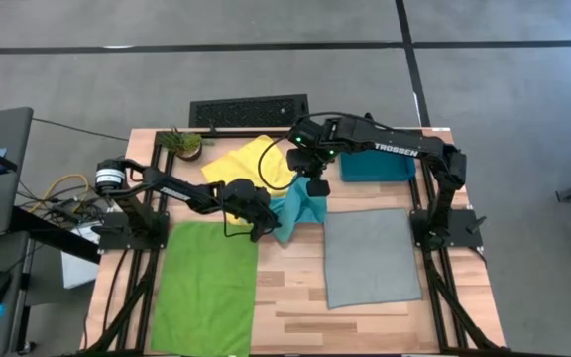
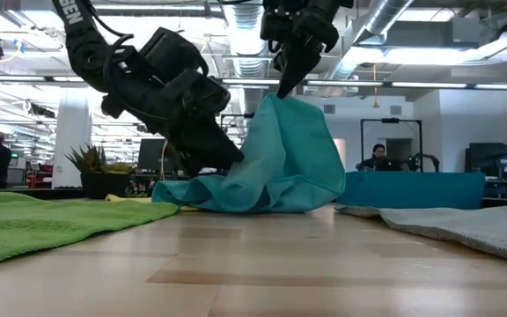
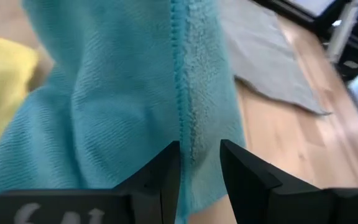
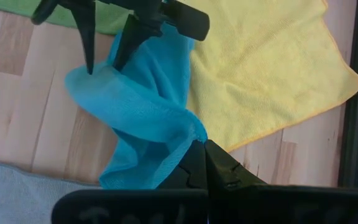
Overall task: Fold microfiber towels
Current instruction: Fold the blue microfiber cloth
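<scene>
The light turquoise-blue towel (image 1: pixel 300 213) stands in a peak at the table's middle, and its lower folds (image 2: pixel 236 195) lie on the wood. My right gripper (image 2: pixel 286 86) is above it, shut on the peak. My left gripper (image 3: pixel 201 163) is low at the towel's left side. Its fingers are narrowly apart, with the towel's hemmed edge (image 3: pixel 185 118) between them. The yellow towel (image 1: pixel 251 164) lies flat behind, the lime green towel (image 1: pixel 206 288) at near left, and the grey towel (image 1: pixel 370 256) at near right. My right gripper pinches the turquoise towel's raised tip (image 4: pixel 191 132) between its two shut fingers, coming from above and pointing down. The cloth hangs below the fingers in a tent and its lower part rests on the table. My left gripper has the hemmed edge between its fingers (image 3: pixel 166 171); I cannot tell whether they touch it.
A rigid dark teal-blue bin (image 1: pixel 377 164) stands at the far right, behind my right arm. A small potted plant (image 1: pixel 184 144) sits at the far left corner. Bare wood shows between the green and grey towels (image 1: pixel 290 297). People sit in the room beyond (image 2: pixel 377 158).
</scene>
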`<state>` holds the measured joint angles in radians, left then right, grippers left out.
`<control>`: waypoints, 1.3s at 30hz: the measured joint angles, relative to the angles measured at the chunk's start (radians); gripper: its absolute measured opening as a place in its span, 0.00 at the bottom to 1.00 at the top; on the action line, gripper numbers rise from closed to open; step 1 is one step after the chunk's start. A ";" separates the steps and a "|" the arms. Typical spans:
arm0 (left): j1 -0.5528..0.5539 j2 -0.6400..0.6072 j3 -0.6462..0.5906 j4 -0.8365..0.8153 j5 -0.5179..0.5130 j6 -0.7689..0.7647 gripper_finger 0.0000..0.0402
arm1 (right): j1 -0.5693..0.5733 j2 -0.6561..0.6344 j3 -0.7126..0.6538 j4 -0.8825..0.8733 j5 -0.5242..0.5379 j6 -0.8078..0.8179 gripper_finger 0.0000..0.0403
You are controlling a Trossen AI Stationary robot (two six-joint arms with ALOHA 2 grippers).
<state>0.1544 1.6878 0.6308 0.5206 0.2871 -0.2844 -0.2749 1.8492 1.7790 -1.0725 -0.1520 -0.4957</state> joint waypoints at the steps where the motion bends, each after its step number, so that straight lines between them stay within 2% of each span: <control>1: -0.001 0.000 0.000 0.000 -0.007 -0.002 0.26 | 0.000 0.000 0.000 0.000 0.000 0.000 0.01; 6: -0.004 0.000 0.000 0.049 0.097 -0.008 0.26 | 0.000 0.000 0.000 0.000 0.000 0.000 0.01; 9: -0.005 0.000 0.000 0.075 0.122 -0.040 0.23 | 0.000 0.000 0.000 0.000 0.000 0.000 0.01; 12: -0.003 0.000 0.000 0.109 0.115 -0.040 0.20 | 0.000 0.000 0.000 0.000 0.000 0.000 0.01; 17: -0.005 0.000 0.000 0.115 0.041 -0.023 0.16 | 0.000 0.000 0.000 0.000 0.000 0.000 0.01; 21: -0.007 0.000 0.000 0.114 0.042 -0.013 0.13 | 0.000 0.000 0.000 0.000 0.000 0.000 0.01; 26: -0.025 -0.001 0.000 0.088 0.007 0.000 0.02 | 0.000 0.000 0.000 0.000 0.000 0.000 0.01; 31: -0.029 -0.011 0.000 0.080 -0.032 -0.054 0.00 | -0.007 0.000 0.000 0.000 0.000 0.000 0.01; 34: -0.015 -0.060 0.012 -0.007 -0.039 -0.065 0.00 | -0.019 0.000 0.000 0.000 0.004 0.007 0.01; 39: 0.010 -0.205 0.076 -0.336 -0.150 -0.014 0.00 | -0.048 -0.026 -0.001 -0.004 0.086 0.018 0.01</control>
<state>0.1641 1.4827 0.7068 0.1847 0.1374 -0.2983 -0.3232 1.8228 1.7782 -1.0769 -0.0660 -0.4776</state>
